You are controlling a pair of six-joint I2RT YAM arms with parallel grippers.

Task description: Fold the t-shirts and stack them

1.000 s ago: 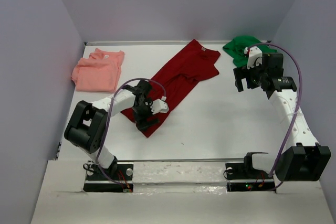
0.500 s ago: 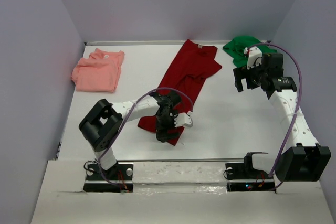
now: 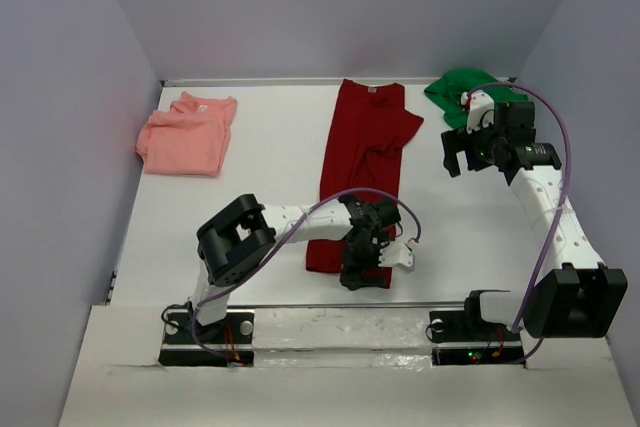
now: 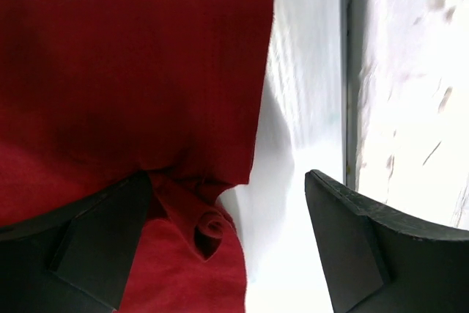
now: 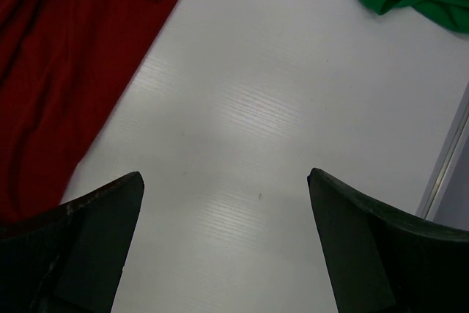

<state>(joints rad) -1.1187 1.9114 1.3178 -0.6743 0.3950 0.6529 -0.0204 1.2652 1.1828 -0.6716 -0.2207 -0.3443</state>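
Dark red cloth runs down the middle of the white counter (image 3: 270, 177): it is one of three t-shirts, the dark red t-shirt (image 3: 362, 147) lying long and nearly straight, collar at the far edge and hem toward the arms. The salmon pink t-shirt (image 3: 187, 135) sits as a flat, roughly square bundle at the far left, and the green t-shirt (image 3: 457, 92) is crumpled in the far right corner. Two arms work here. The left tool (image 4: 229, 174) is over the red shirt's near right corner, jaws wide apart and clamped on nothing, with one finger over the cloth and a small curl of fabric beside it. The right tool (image 5: 225, 174) hangs above bare counter between red and green, jaws also wide apart. A second ago the red shirt lay slanted, hem toward the left; now it has swung straight, and the left tool has travelled right with it, while the right arm has barely moved. From above, the left tool covers the hem corner, and the right wrist hides part of the green shirt. Whether the left finger presses on the cloth is unclear.
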